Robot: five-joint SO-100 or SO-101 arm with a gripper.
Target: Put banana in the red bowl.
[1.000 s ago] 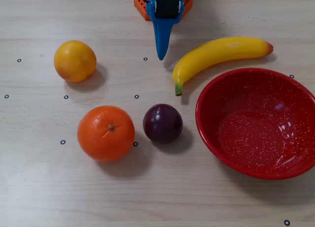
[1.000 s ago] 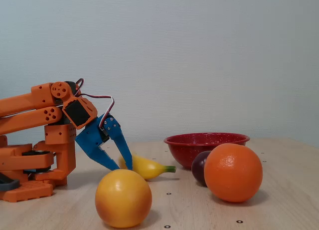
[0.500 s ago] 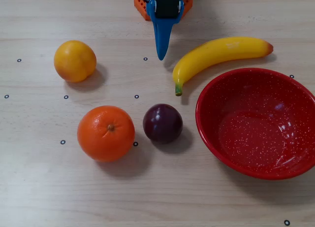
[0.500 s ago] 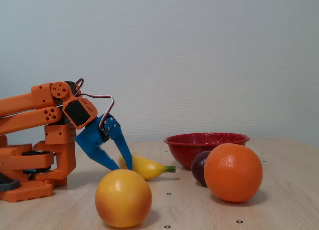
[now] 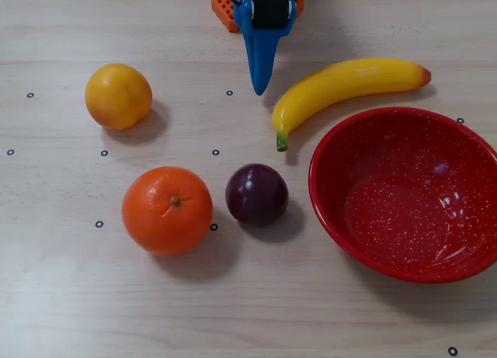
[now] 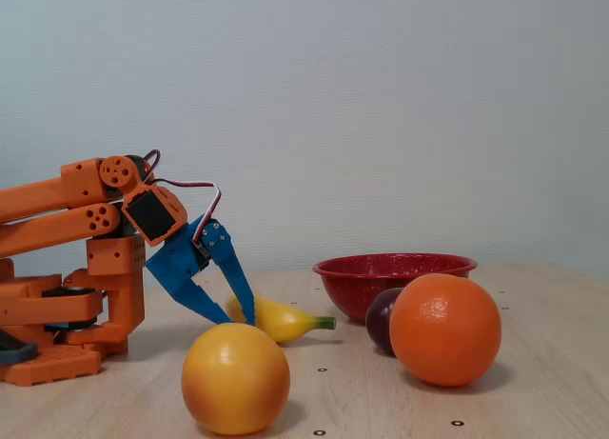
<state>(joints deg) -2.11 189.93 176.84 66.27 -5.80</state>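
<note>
Pale wood table (image 5: 326, 311) with small black ring marks runs under everything, and a plain light wall fills the background of the fixed view. Nearest the fixed camera, at the lower centre-left of that frame, sits a yellow-orange round fruit (image 6: 235, 378); in the overhead view it lies at the upper left (image 5: 118, 95). To the right and slightly farther back is a larger orange (image 6: 444, 329), seen at lower left of centre from overhead (image 5: 167, 210), with a dark purple plum (image 5: 257, 194) just beside it, apart from it.

Behind these, the red bowl (image 5: 404, 253) fills the right side of the overhead view, upright with nothing inside. The banana (image 5: 345, 84) lies on the table just above the bowl's upper-left rim, green stem toward the frame centre, orange-red end toward the upper right.

Farthest back, at the top centre overhead, the orange arm's blue gripper (image 5: 260, 88) points down toward the table, left of the banana and not touching it. In the fixed view (image 6: 238, 317) its two fingers stand spread apart, holding nothing.
</note>
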